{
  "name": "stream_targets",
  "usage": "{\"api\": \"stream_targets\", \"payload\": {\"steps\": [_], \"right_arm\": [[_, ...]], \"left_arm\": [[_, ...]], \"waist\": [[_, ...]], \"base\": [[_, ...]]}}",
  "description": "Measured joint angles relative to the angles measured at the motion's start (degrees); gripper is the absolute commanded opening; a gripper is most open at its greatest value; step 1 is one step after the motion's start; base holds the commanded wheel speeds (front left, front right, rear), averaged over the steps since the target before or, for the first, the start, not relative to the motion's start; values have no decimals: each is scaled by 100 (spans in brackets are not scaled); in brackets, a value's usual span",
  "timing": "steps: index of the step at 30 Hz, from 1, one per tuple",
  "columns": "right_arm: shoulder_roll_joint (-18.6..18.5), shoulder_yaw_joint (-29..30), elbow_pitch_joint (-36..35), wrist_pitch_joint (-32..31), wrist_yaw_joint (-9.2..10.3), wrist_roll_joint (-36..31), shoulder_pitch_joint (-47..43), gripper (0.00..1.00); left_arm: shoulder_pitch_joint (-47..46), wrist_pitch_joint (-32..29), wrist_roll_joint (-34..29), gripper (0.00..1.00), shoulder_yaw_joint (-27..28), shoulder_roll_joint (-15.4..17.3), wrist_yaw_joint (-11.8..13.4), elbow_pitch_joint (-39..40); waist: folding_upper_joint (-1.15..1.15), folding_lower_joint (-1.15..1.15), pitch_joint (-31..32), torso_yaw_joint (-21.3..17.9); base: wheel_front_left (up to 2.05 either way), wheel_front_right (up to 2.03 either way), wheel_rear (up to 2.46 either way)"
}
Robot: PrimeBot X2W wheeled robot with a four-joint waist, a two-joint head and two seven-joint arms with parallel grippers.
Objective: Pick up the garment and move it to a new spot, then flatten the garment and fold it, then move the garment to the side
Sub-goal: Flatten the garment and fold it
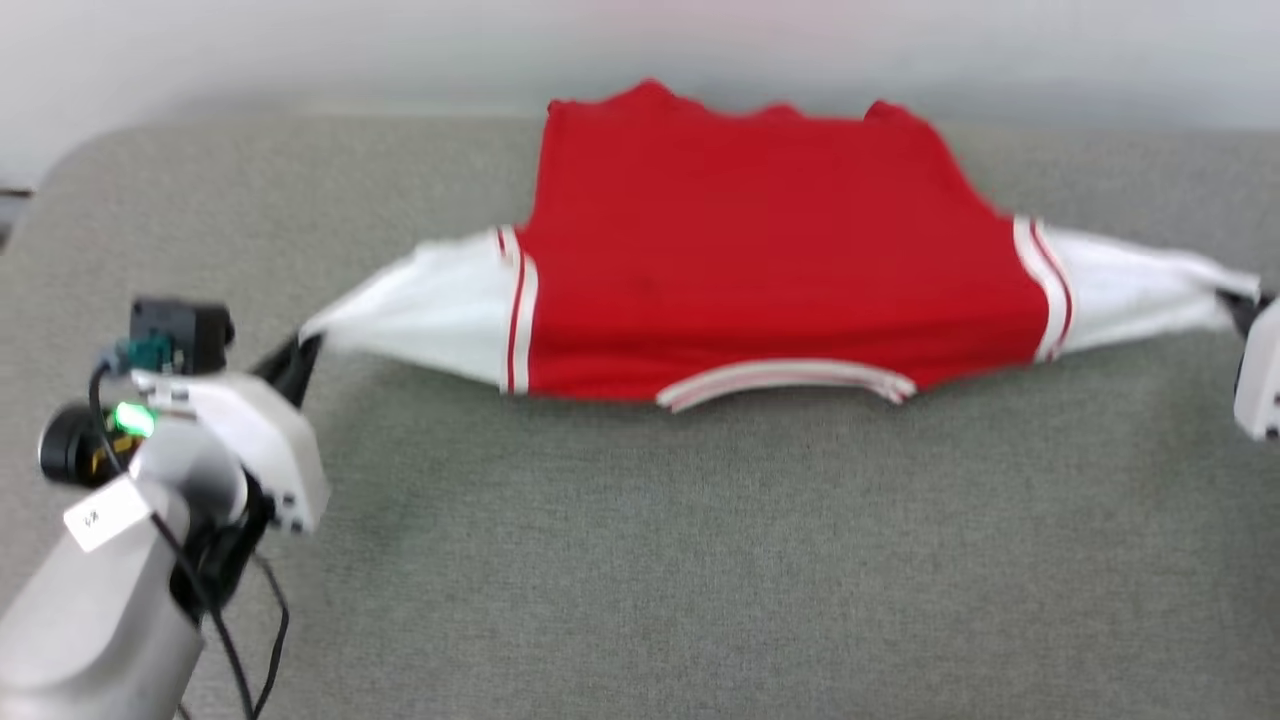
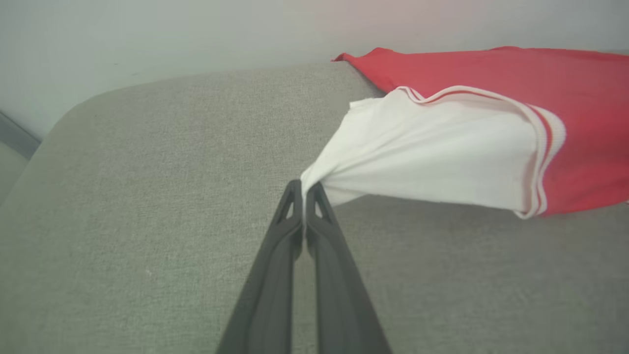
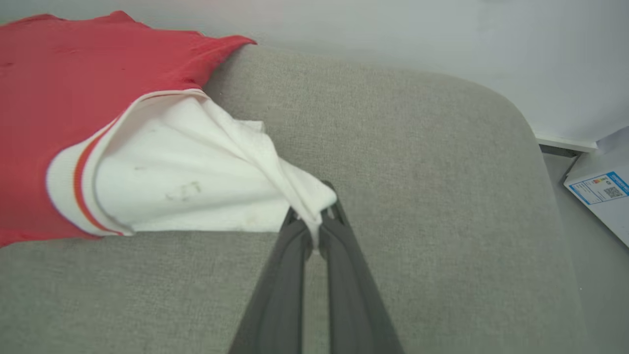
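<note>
Across mid-frame we hold the garment (image 1: 780, 270) taut, jaws pinching both white sleeves (image 1: 430, 300); flattening step, we judge; next, lower evenly.

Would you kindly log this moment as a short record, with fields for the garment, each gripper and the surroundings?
garment: red T-shirt with white sleeves, plain red side up, striped collar toward the robot, stretched sideways between both grippers
left gripper: shut on the tip of one white sleeve
right gripper: shut on the tip of the other white sleeve
grey surface: fabric-covered, under the garment
box: white, printed label, beyond the surface's corner
</note>
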State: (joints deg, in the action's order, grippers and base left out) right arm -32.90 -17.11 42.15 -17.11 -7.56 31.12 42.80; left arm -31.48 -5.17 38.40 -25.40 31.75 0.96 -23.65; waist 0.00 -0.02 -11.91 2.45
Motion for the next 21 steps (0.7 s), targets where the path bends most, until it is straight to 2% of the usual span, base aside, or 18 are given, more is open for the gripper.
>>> {"api": "stream_targets", "payload": {"steps": [10, 21], "right_arm": [[-126, 495, -591, -951, -1, 533, -1496, 0], [-218, 1360, -1817, -2196, 1, 861, -3205, 0]], "left_arm": [[1582, -1045, 506, 0, -59, 544, 367, 1325], [3099, -1923, 1236, 0, -66, 1045, 742, 2659]], "waist": [[0, 0, 759, 10], [0, 0, 1191, 20]], "base": [[0, 0, 0], [0, 0, 0]]}}
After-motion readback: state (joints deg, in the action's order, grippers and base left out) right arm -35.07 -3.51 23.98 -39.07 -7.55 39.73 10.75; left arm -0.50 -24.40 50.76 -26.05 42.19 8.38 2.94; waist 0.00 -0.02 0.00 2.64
